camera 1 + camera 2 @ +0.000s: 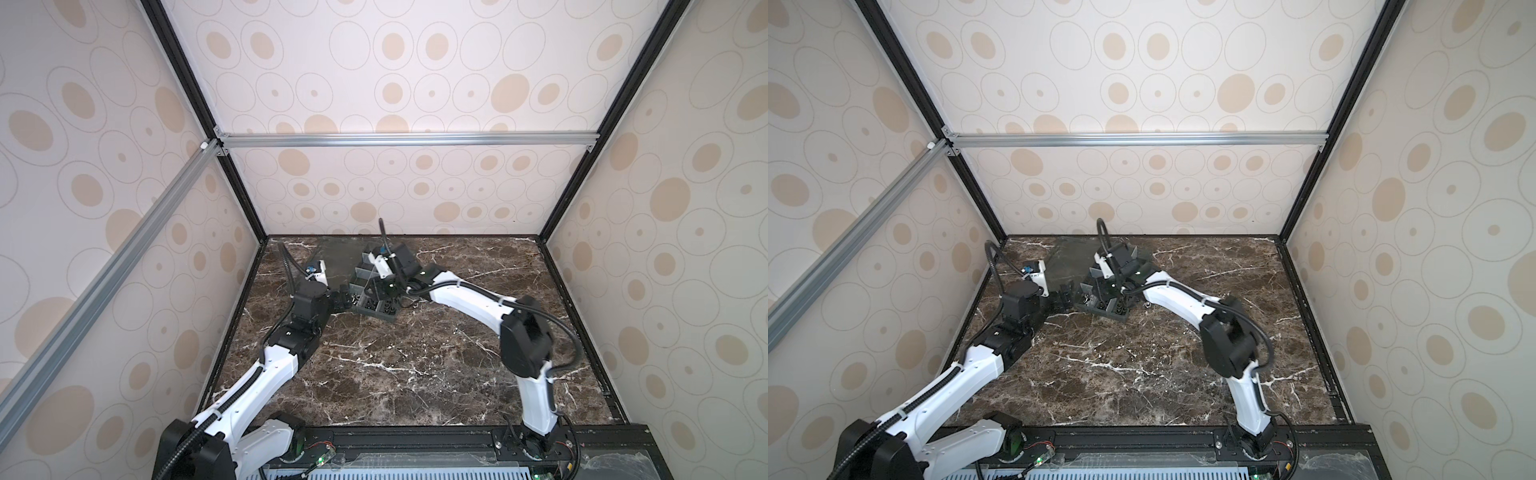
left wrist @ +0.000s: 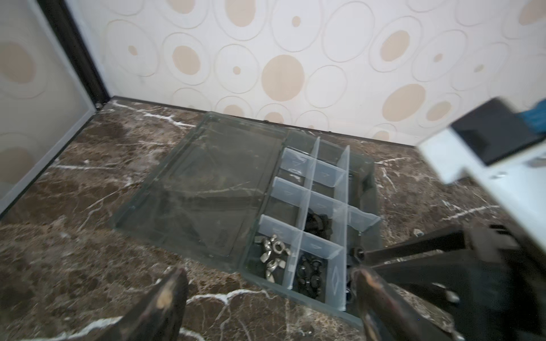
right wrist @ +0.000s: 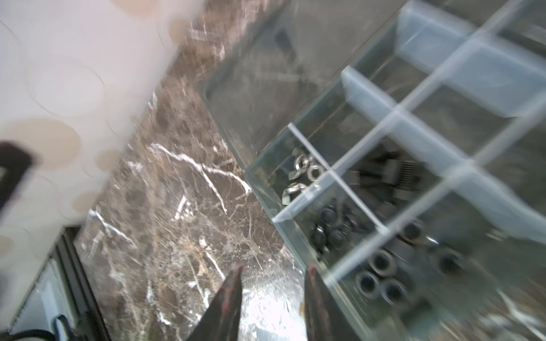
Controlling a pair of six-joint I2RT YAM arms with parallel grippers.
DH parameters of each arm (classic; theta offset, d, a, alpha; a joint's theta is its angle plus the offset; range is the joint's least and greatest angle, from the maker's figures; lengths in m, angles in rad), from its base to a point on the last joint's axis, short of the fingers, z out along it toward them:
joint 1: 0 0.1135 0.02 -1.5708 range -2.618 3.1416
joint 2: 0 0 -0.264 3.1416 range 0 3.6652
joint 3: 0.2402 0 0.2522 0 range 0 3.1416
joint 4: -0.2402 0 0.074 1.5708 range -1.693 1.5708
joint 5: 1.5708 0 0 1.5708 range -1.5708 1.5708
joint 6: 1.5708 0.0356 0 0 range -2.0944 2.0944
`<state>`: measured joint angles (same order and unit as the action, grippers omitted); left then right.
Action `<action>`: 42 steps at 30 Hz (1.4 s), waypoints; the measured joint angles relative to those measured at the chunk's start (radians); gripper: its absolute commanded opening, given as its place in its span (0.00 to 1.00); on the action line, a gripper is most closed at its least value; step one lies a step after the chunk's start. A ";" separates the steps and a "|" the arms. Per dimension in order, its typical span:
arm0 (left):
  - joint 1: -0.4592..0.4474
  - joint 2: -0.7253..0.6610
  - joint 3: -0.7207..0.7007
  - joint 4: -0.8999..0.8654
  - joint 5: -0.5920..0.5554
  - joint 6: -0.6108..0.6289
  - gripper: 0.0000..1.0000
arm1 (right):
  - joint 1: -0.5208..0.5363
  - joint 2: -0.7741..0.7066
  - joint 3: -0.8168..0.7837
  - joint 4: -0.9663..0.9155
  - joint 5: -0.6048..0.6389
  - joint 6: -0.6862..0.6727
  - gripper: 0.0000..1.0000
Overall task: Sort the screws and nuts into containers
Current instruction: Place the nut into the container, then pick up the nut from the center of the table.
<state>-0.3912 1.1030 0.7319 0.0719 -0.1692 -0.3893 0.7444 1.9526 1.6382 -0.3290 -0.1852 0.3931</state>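
Left hand (image 2: 266,279), jaws wide apart, is hovering beside the near corner of the box (image 2: 310,302). Right hand (image 3: 274,269) is hanging above the box's near wall, jaws parted, gripping nothing. Nuts (image 3: 381,262) and screws (image 3: 328,227) are lying in the box's near cells (image 2: 335,276). The right hand seems to be about to grasp a piece, so it should be lowering straight down, clearing the dividers (image 2: 313,174).

Marble tabletop (image 1: 395,374), clear lid (image 2: 206,189)

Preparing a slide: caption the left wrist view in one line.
Open organizer box on marble table, clear lid flat beside it, silver wing nuts and black fasteners in separate cells.
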 measured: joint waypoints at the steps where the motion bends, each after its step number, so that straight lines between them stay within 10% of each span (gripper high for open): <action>1: -0.031 0.037 0.040 -0.002 -0.002 0.012 0.87 | -0.020 -0.072 -0.071 0.018 0.024 0.005 0.38; 7: -0.201 0.286 0.241 -0.002 0.014 0.101 0.85 | -0.220 -0.306 -0.291 -0.054 0.166 0.036 0.37; 16: -0.325 0.550 0.365 -0.002 0.129 0.152 0.84 | -0.299 -0.286 -0.459 -0.286 0.275 0.039 0.36; 29: -0.339 0.620 0.421 -0.010 0.149 0.158 0.85 | -0.324 -0.101 -0.456 -0.274 0.233 0.086 0.35; 42: -0.340 0.619 0.420 -0.018 0.127 0.160 0.85 | -0.325 -0.053 -0.408 -0.243 0.238 0.092 0.10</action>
<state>-0.7307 1.7222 1.1522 0.0536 -0.0418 -0.2291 0.4194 1.8999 1.2301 -0.5716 0.0525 0.4854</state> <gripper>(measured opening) 0.853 0.110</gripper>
